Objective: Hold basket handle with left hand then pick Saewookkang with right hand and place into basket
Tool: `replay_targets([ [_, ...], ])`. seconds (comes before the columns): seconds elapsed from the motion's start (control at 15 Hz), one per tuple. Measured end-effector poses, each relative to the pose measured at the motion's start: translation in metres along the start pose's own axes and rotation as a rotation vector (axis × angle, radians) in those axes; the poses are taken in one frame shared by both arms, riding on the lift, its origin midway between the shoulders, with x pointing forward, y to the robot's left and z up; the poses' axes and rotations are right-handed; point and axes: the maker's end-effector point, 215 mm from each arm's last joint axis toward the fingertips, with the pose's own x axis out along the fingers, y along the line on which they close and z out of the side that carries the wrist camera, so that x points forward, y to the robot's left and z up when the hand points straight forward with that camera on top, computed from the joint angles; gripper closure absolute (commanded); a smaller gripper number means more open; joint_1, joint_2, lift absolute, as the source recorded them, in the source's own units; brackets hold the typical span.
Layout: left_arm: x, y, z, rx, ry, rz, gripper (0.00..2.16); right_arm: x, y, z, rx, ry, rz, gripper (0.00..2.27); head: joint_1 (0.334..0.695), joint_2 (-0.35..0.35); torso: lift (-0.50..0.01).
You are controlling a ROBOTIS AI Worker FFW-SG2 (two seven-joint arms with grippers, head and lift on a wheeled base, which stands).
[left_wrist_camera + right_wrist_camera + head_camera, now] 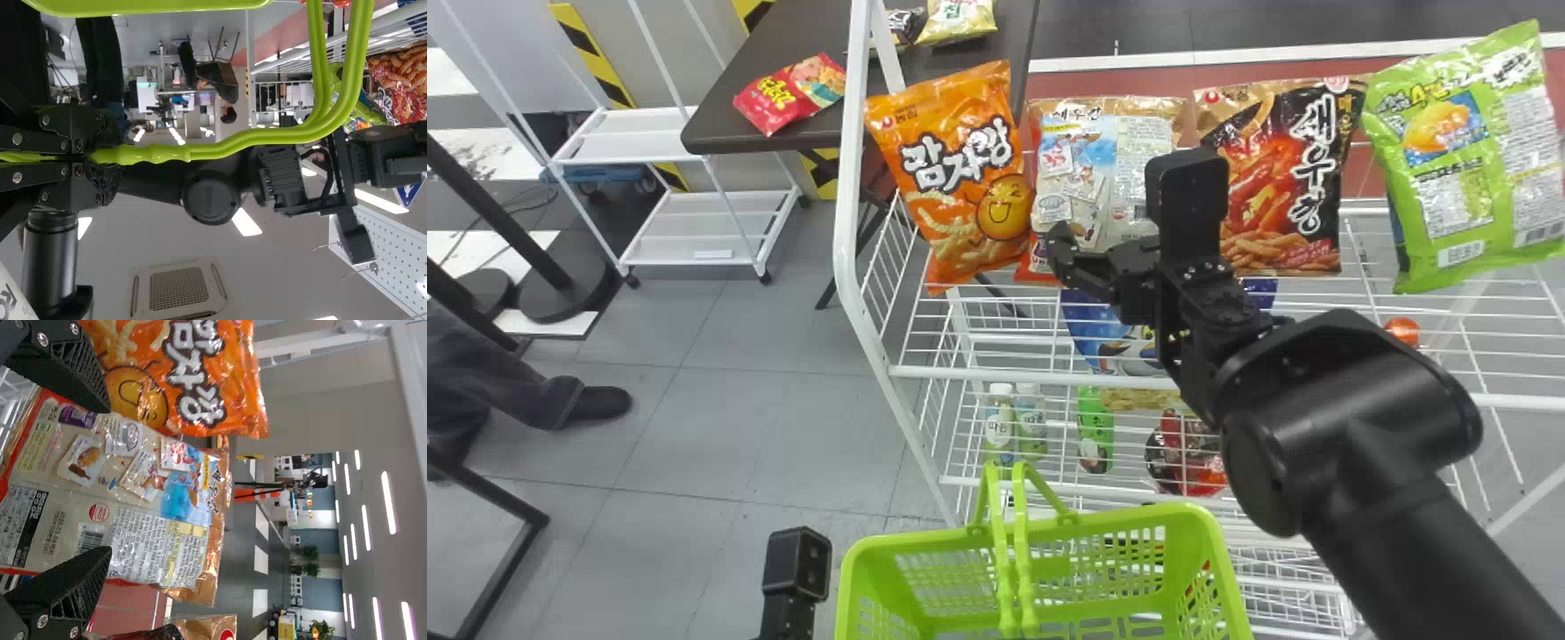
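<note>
At the largest scale, a white wire rack (pixel 843 213) stands ahead of my station, with a dark counter (pixel 711 129) beyond it to the left. My right arm (pixel 1360 427) extends over the front of the rack. The green basket (pixel 1112 520) sits at the near side of the rack, open side up, with its paired handles (pixel 1021 533) raised.

Left gripper (pixel 794 569): in the left wrist view its fingers are clamped on the handles, which run side by side out of the grip. Right gripper (pixel 1060 253): I have its fingers spread, aligned with Saewookkang (pixel 147 493); I cannot tell whether they touch the packet.

Saewookkang is located on the upper level of the rack, between an orange bag (pixel 960 178) on its left and a brown-and-black bag (pixel 1280 178) on its right. A green bag (pixel 1458 160) is positioned farther right. A smaller red bag (pixel 787 93) lies on the counter. Smallest of the set, two bottles (pixel 1000 427) stand side by side on a lower level of the rack
</note>
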Motion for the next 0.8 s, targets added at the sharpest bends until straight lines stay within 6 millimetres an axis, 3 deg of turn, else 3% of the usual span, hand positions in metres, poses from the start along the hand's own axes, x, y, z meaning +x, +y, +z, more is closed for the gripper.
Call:
replay_targets([
  [0.2, 0.0, 0.0, -0.001, -0.002, 0.003, -0.001, 2.15, 0.026, -0.014, -0.015, -0.069, 0.064, -0.009, 0.06, 0.695, 0.16, -0.019],
  [0.33, 0.002, 0.0, -0.002, -0.004, 0.008, -0.002, 2.15, 0.037, -0.011, -0.02, -0.116, 0.093, 0.011, 0.17, 0.695, 0.159, -0.019],
  [0.47, 0.001, 0.0, -0.002, -0.003, 0.008, -0.001, 2.15, 0.039, -0.006, -0.024, -0.138, 0.114, 0.039, 0.79, 0.695, 0.166, -0.019],
  [0.6, 0.0, 0.0, -0.001, -0.003, 0.007, 0.0, 2.15, 0.038, -0.005, -0.036, -0.151, 0.156, 0.057, 1.93, 0.695, 0.171, -0.019],
  [0.8, 0.001, 0.0, -0.001, 0.0, 0.011, -0.002, 2.15, 0.034, -0.011, -0.057, -0.166, 0.231, 0.047, 2.24, 0.695, 0.16, -0.019],
])
